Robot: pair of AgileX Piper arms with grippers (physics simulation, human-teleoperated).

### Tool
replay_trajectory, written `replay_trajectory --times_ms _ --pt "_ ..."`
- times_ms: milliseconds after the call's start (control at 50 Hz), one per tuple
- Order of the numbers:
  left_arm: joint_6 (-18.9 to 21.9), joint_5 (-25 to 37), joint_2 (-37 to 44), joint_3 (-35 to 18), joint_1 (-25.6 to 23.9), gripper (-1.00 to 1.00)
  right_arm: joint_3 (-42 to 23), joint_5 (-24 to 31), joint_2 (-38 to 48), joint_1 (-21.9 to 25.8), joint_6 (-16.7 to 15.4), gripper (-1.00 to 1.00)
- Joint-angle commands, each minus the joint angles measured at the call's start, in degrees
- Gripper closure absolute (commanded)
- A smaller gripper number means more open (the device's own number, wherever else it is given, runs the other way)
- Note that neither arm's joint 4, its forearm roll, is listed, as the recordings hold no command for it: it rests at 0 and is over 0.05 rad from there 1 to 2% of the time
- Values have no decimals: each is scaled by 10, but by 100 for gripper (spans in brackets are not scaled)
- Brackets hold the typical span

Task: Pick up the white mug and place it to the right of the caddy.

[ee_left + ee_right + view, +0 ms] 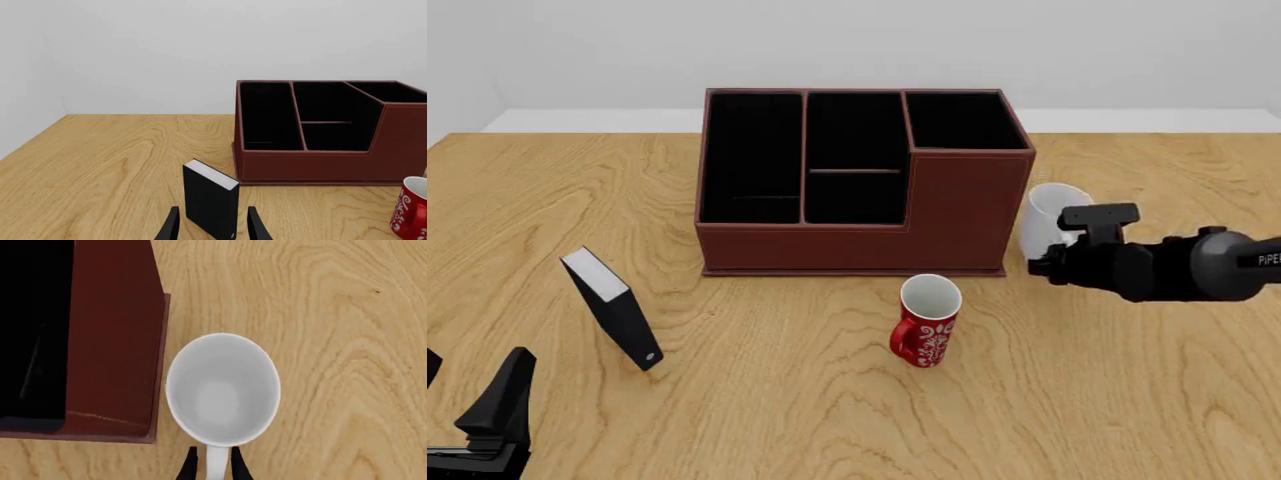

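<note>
Closest to the front camera, the left gripper (pixel 474 425) waits low at the near left edge, its fingers apart and empty, with a small black-and-white box (pixel 613 308) standing just ahead of it. Across the table (pixel 761 400), the right gripper (pixel 211 466) pinches the handle of the white mug (pixel 223 389) between narrow fingers. This mug stands just to the right of the caddy (pixel 854 185), close to its wall; I cannot tell if it rests on the wood already. To finish well, I think the arm should lower straight, keep the mug upright, avoid pushing it against the caddy, and open only when the base sits flat. Its right arm reaches in from the right side, roughly level, with the wrist camera looking down into the mug. A red mug (pixel 928 320) stands apart, in front of the caddy.
</note>
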Motion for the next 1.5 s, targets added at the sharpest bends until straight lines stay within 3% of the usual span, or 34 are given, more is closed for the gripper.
replay_trajectory --times_ms 20,400,760,1500 --pt "0 0 0 0 0 -100 -2 -2 50 9 18 -100" --pt "0 0 0 0 0 -100 0 -4 50 9 18 -100" --pt "0 0 0 0 0 -100 45 -12 -23 3 14 -100" --pt "0 0 0 0 0 -100 87 -22 -75 3 15 -100"
